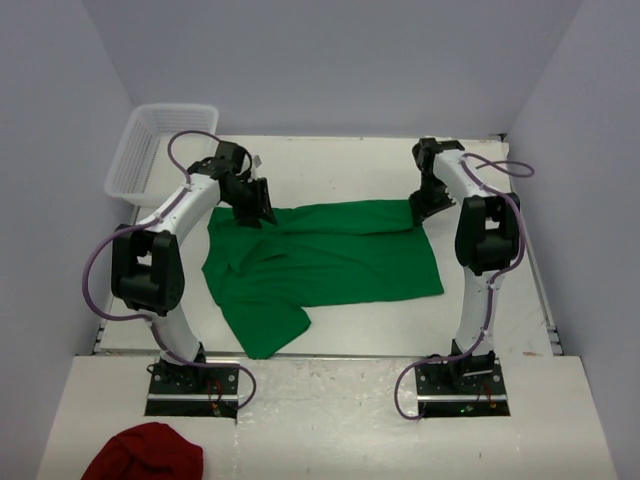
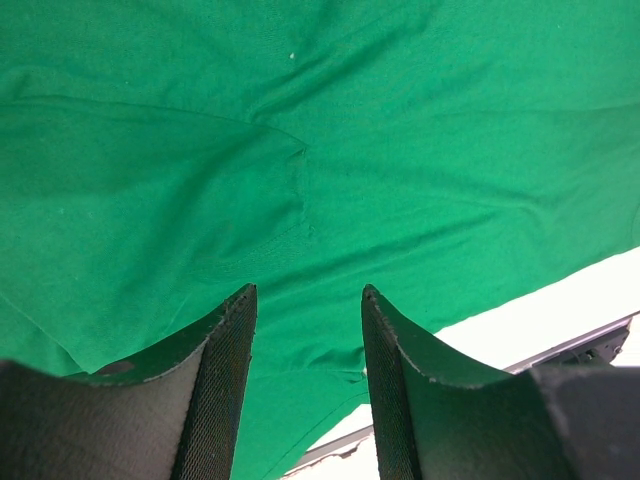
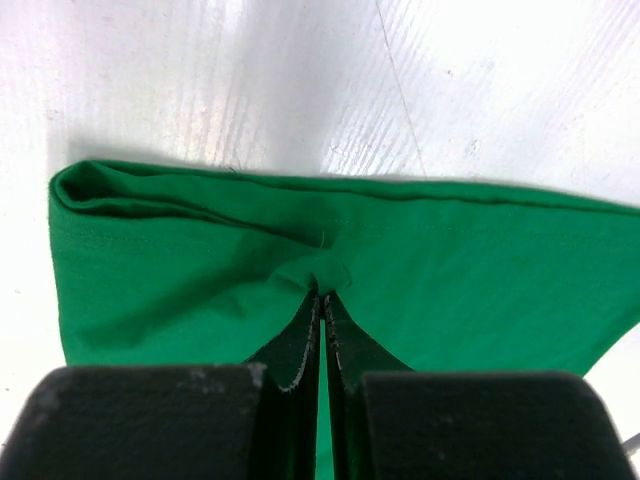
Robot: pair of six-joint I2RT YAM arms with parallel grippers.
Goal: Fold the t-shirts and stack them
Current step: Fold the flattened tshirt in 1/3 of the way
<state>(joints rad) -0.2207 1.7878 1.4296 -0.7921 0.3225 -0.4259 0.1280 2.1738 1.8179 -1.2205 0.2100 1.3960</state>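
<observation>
The green t-shirt lies spread on the white table, partly folded, one sleeve hanging toward the near edge. My left gripper is open over the shirt's far left corner; in the left wrist view its jaws stand apart above the green cloth, with nothing between them. My right gripper is shut on a pinch of the shirt's far right edge, near its folded hem. The cream-white t-shirt is out of view.
A clear plastic basket stands at the far left corner. A dark red cloth lies on the near platform at the left. The table's near edge shows just past the shirt in the left wrist view.
</observation>
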